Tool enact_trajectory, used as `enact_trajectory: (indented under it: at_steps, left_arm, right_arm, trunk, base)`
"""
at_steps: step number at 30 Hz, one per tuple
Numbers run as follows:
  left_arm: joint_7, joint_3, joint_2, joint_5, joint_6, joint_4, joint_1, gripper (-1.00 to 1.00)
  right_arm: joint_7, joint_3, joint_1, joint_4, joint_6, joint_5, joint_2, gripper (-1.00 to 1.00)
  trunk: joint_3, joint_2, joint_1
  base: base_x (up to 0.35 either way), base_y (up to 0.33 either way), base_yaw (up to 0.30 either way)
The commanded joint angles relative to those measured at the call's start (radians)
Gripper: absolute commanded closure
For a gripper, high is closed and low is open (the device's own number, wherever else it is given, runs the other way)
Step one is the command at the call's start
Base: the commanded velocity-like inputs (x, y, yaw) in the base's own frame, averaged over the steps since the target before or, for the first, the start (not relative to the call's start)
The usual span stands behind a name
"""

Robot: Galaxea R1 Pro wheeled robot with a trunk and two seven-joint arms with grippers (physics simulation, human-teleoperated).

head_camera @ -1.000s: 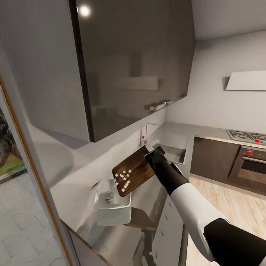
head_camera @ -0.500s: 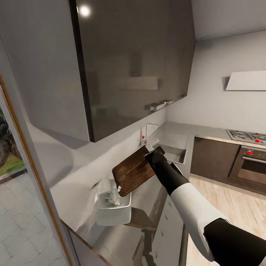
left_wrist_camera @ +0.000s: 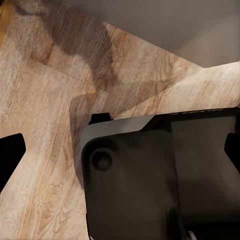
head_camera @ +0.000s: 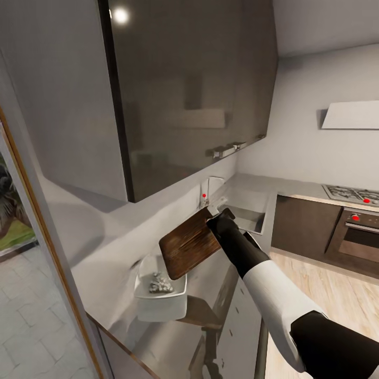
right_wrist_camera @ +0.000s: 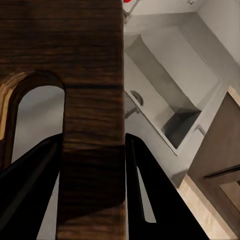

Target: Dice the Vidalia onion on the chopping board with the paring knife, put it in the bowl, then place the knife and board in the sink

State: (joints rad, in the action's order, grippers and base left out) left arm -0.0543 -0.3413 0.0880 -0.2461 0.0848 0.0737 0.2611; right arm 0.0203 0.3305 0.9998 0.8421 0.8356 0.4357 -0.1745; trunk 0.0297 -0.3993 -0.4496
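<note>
Since a second ago the onion pieces have slid off our tilted board; all now lie in the bowl.

Nearest us, the bowl [head_camera: 160, 295] sits on the countertop [head_camera: 105, 263] holding the diced onion [head_camera: 158, 284]. Just above it we hold the chopping board [head_camera: 189, 243] tilted, its low corner over the bowl's rim, our right gripper [head_camera: 220, 221] clamped on the handle end, a finger [right_wrist_camera: 30, 190] on each side. Whether our left gripper is clenched we cannot tell. Beyond the hand lies the sink [head_camera: 247, 218] with its tap [head_camera: 209, 187]. The board's long axis runs from bowl toward sink, so we judge the right arm carries it straight back.
</note>
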Motion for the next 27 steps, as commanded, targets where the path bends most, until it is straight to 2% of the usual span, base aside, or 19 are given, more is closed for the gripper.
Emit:
enact_trajectory:
  at_steps: [1,2,4,5,6,8,10,13,16,19,23,27]
  left_arm:
    - [-0.001,-0.008,0.001,-0.008,0.007,0.004,0.001,-1.0]
    - [-0.001,-0.008,0.001,-0.009,0.007,0.004,0.001,-1.0]
    - [-0.001,-0.008,0.001,-0.009,0.007,0.004,0.001,-1.0]
    - [-0.001,-0.008,0.001,-0.009,0.007,0.004,0.001,-1.0]
    - [-0.001,-0.008,0.001,-0.009,0.007,0.004,0.001,-1.0]
    - [-0.001,-0.008,0.0,-0.009,0.006,0.005,0.001,-1.0]
    - [-0.001,-0.008,-0.001,-0.009,0.006,0.005,0.001,-1.0]
    - [-0.001,-0.008,-0.001,-0.009,0.006,0.005,0.001,-1.0]
    - [-0.002,-0.008,-0.001,-0.009,0.006,0.005,0.001,-1.0]
    - [-0.003,-0.008,-0.002,-0.01,0.006,0.005,0.001,-1.0]
    - [-0.004,-0.008,-0.001,-0.01,0.007,0.005,0.001,-1.0]
    - [-0.005,-0.007,-0.002,-0.01,0.007,0.005,0.001,-1.0]
  right_arm:
    - [0.01,-0.018,0.0,0.011,0.004,0.0,0.0,1.0]
    - [0.021,-0.045,-0.001,0.02,0.004,-0.01,0.0,1.0]
    - [0.069,-0.124,-0.001,0.031,0.004,-0.041,0.0,1.0]
    - [0.105,-0.164,-0.001,0.034,0.003,-0.054,0.0,1.0]
    - [0.173,-0.212,-0.001,0.038,0.001,-0.065,0.0,1.0]
    - [0.284,-0.245,-0.001,0.042,-0.004,-0.073,0.0,1.0]
    - [0.395,-0.26,-0.001,0.044,-0.007,-0.077,0.005,1.0]
    - [0.508,-0.273,-0.001,0.044,-0.009,-0.079,0.053,1.0]
    - [0.542,-0.302,-0.001,0.039,-0.036,-0.078,0.071,1.0]
    - [0.549,-0.323,-0.001,0.019,-0.089,-0.078,0.077,1.0]
    - [0.551,-0.331,-0.001,-0.035,-0.118,-0.078,0.081,1.0]
    - [0.552,-0.333,-0.002,-0.05,-0.132,-0.077,0.088,1.0]
  trunk:
    - [0.0,-0.001,0.0]
    - [0.0,-0.001,0.0]
    - [0.0,-0.001,0.0]
    - [0.0,-0.001,0.0]
    - [0.0,-0.001,0.0]
    - [0.0,-0.001,0.0]
    - [0.0,-0.001,0.0]
    - [0.0,-0.001,0.0]
    - [0.0,-0.001,0.0]
    - [0.0,-0.001,0.0]
    - [0.0,-0.001,0.0]
    - [0.0,-0.001,0.0]
  base:
    - [0.0,0.0,0.0]
    - [0.0,0.0,0.0]
    - [0.0,0.0,0.0]
    - [0.0,0.0,0.0]
    - [0.0,0.0,0.0]
    - [0.0,0.0,0.0]
    - [0.0,0.0,0.0]
    - [0.0,0.0,0.0]
    - [0.0,0.0,0.0]
    - [0.0,0.0,0.0]
    - [0.0,0.0,0.0]
    - [-0.081,-0.038,0.0]
